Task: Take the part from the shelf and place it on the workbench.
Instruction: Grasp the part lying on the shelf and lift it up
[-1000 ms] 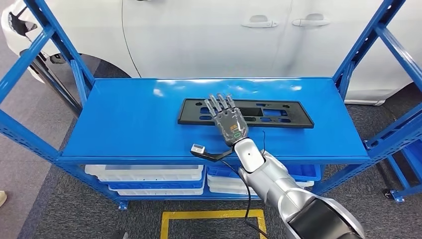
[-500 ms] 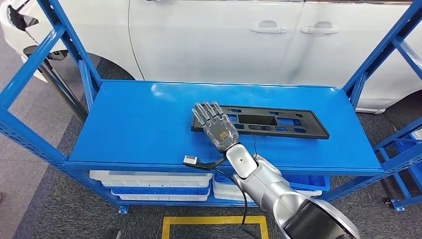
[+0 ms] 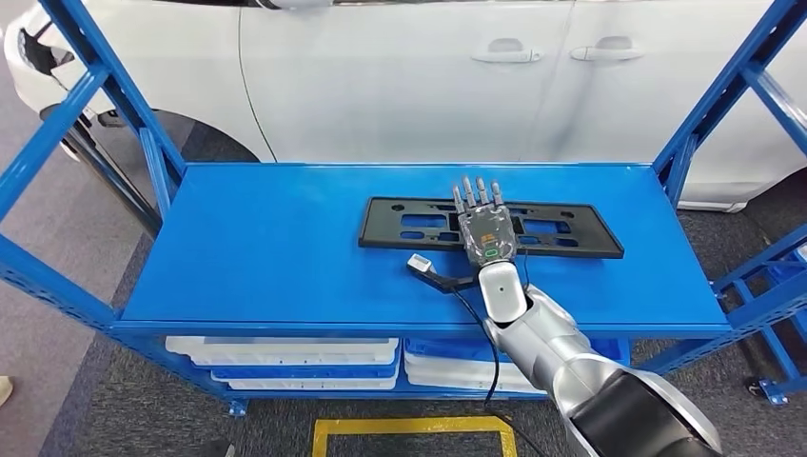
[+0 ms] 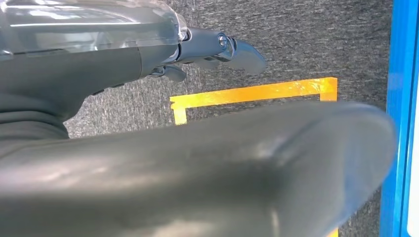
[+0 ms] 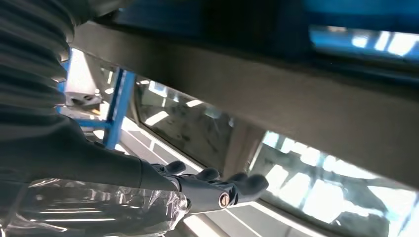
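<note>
Part (image 3: 419,221): flat black plastic panel w/ cutouts, laid lengthwise toward the back of the blue shelf (image 3: 266,248), in front of a white car (image 3: 400,86). Right robot hand (image 3: 485,228) is seen over the panel's mid-right section, fingers extended and slightly apart, nothing gripped; contact w/ panel can't be told. Hand prob. positioned flat so a thin, wide piece can be pressed or slid to the edge for a grip. Left robot hand (image 4: 217,49) hangs by the floor, fingers apparently curled, nothing held. Pickup judged not yet done.
</note>
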